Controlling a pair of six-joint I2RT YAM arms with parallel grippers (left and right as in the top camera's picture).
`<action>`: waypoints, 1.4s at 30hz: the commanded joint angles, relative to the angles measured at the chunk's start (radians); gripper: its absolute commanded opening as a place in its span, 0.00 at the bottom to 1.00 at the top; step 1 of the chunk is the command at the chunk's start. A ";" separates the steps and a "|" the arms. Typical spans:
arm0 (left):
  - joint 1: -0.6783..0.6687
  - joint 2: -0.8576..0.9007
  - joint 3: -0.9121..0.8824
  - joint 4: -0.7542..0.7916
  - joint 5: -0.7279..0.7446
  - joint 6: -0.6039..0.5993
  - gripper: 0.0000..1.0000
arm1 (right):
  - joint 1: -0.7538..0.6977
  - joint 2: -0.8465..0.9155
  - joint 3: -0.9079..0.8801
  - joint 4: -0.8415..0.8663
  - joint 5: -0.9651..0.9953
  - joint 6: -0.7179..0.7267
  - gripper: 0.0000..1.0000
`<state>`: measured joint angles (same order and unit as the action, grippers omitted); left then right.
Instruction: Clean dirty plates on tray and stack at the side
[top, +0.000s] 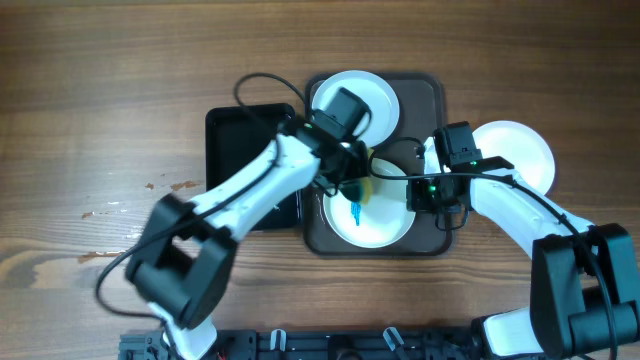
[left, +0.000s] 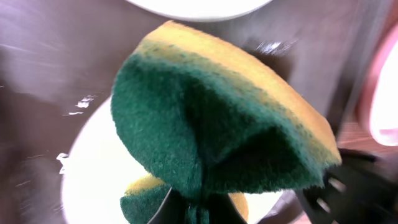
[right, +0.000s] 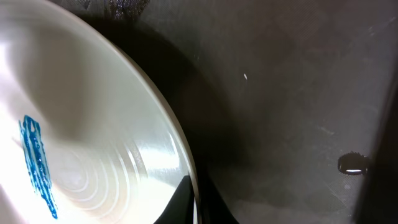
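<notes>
The brown-grey tray (top: 433, 100) holds two white plates. The near plate (top: 385, 228) has a blue smear (top: 357, 212) at its centre; it also shows in the right wrist view (right: 93, 124) with the smear (right: 36, 165). The far plate (top: 375, 95) is partly under my left arm. A third plate (top: 520, 150) lies on the table right of the tray. My left gripper (left: 202, 208) is shut on a yellow-and-green sponge (left: 217, 118), held above the near plate's left part (left: 93, 180). My right gripper (right: 194, 205) is shut on the near plate's right rim.
A smaller glossy black tray (top: 235, 140) lies left of the brown-grey tray, partly under my left arm. The wooden table (top: 90, 120) surrounds everything. Cables run over the trays.
</notes>
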<state>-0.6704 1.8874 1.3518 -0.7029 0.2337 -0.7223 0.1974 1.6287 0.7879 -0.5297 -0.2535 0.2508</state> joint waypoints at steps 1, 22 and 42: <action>-0.024 0.116 0.008 0.014 0.012 -0.079 0.04 | 0.005 0.043 -0.013 -0.010 0.021 0.019 0.04; -0.109 0.300 0.101 -0.183 -0.022 -0.016 0.04 | 0.005 0.043 -0.013 -0.009 0.021 0.022 0.04; -0.101 0.237 0.071 -0.365 -0.300 -0.014 0.04 | 0.005 0.043 -0.013 -0.006 0.021 0.042 0.04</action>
<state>-0.7883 2.0884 1.4799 -0.9554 0.1242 -0.7311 0.2081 1.6348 0.7879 -0.5369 -0.2966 0.2680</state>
